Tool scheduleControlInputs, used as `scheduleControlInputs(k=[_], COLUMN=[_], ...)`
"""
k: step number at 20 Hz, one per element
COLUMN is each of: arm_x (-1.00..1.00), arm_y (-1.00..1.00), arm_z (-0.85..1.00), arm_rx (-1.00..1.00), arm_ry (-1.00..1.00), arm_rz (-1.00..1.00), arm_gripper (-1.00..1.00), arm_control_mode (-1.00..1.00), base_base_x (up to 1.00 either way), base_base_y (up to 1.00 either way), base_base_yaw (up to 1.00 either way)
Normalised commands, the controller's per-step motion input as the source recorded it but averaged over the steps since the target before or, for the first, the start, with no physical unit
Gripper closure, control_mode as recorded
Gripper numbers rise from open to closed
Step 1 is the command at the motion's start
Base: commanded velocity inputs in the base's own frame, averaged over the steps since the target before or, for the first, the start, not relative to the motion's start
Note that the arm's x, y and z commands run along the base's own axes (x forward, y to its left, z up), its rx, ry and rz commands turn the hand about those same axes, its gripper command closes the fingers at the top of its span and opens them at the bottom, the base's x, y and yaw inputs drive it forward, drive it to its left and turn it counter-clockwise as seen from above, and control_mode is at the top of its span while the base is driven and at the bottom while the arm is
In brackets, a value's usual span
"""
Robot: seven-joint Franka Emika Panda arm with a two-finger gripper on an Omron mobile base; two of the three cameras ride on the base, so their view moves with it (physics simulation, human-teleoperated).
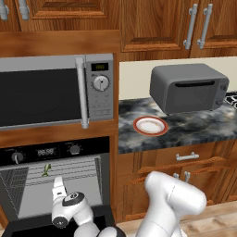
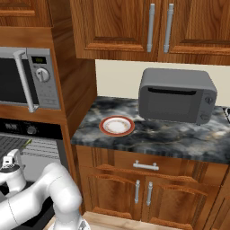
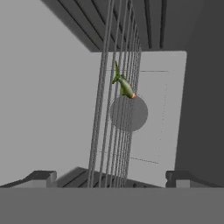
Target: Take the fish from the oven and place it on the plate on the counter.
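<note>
While the oven (image 1: pixel 55 180) door hangs open, the fish (image 1: pixel 46 170) lies on a wire rack (image 3: pixel 114 109) inside, so most of the job is left to do. Nothing has been picked up yet. The gripper (image 3: pixel 111 177) has its two fingers wide apart and holds nothing. In the left base view the hand sits at about 5 o'clock from the fish, near it but not touching. It looks like the arm is on the reaching step.

What is left, as I judge it: go in to the fish, pinch it, lift it out, carry it over to the plate (image 1: pixel 150 125), and let go. The plate sits bare on the counter (image 1: pixel 194 132), at about 2 o'clock from the oven opening, just in front of the grey toaster oven (image 1: pixel 189 88).

In the hand view the fish is long and thin. Its long line runs from about 11 o'clock to 5 o'clock. The thin tail points up to 11 o'clock and the fat head, with a small orange spot, points down to 5 o'clock. It lies across the rack wires, not along them. It is very small, so I think the pinch must be aimed with care.
</note>
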Motion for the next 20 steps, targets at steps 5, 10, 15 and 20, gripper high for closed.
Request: scheduleControlInputs(k=[5, 10, 15, 20], arm_x=[0.13, 0.37, 0.35, 0.43], arm_y=[0.00, -0.01, -0.03, 0.00], arm_z=[-0.11, -0.08, -0.09, -0.01], arm_rx=[-0.02, -0.02, -0.01, -0.01], arm_ry=[0.01, 0.01, 0.00, 0.01], arm_rz=[0.00, -0.05, -0.03, -0.03], arm_gripper=[-1.00, -1.00, -1.00, -1.00], arm_control_mode=[-1.00, -1.00, -1.00, -1.00], base_base_x=[0.00, 0.00, 0.00, 0.00], base_base_y=[0.00, 0.00, 0.00, 0.00], base_base_yaw=[0.00, 0.00, 0.00, 0.00])
